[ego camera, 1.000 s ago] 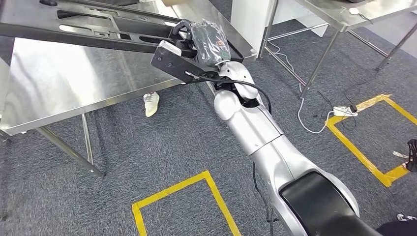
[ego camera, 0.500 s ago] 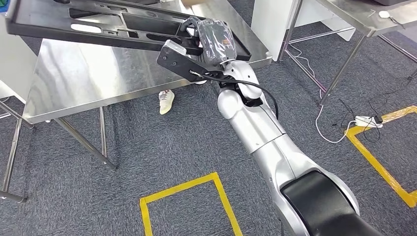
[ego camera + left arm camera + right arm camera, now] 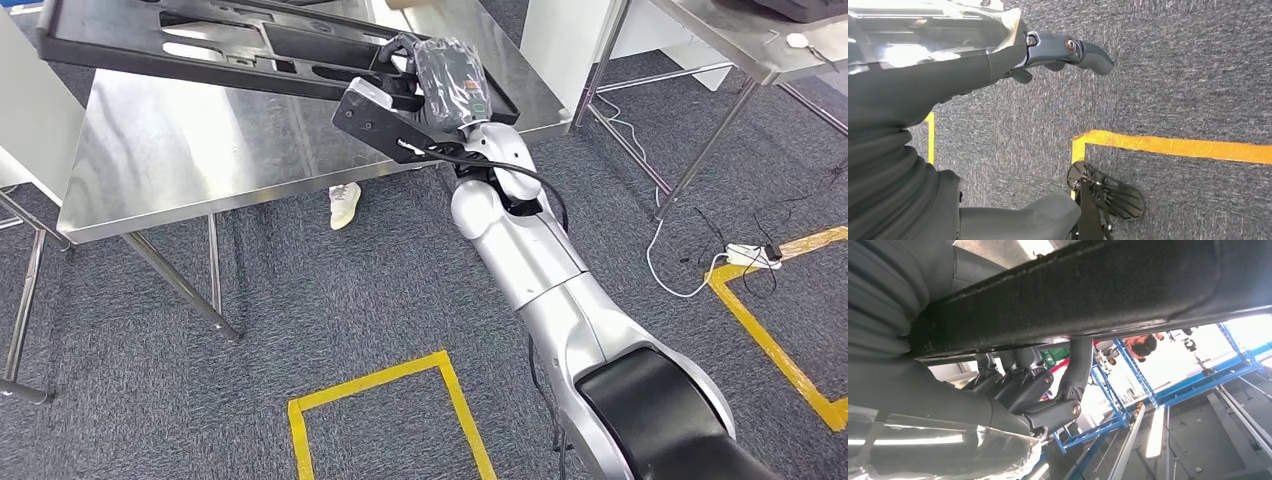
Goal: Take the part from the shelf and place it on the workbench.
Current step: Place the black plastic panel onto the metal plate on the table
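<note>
Above steel workbench (image 3: pixel 180 170), right hand (image 3: pixel 440 85) gripping black part (image 3: pixel 200 45), shoe (image 3: pixel 344 204) beneath

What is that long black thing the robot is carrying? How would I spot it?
Look at the shiny steel workbench. Above its right end, the robot's right hand grips a long flat black plastic part, an openwork frame with slots, unlike anything nearby.
</note>
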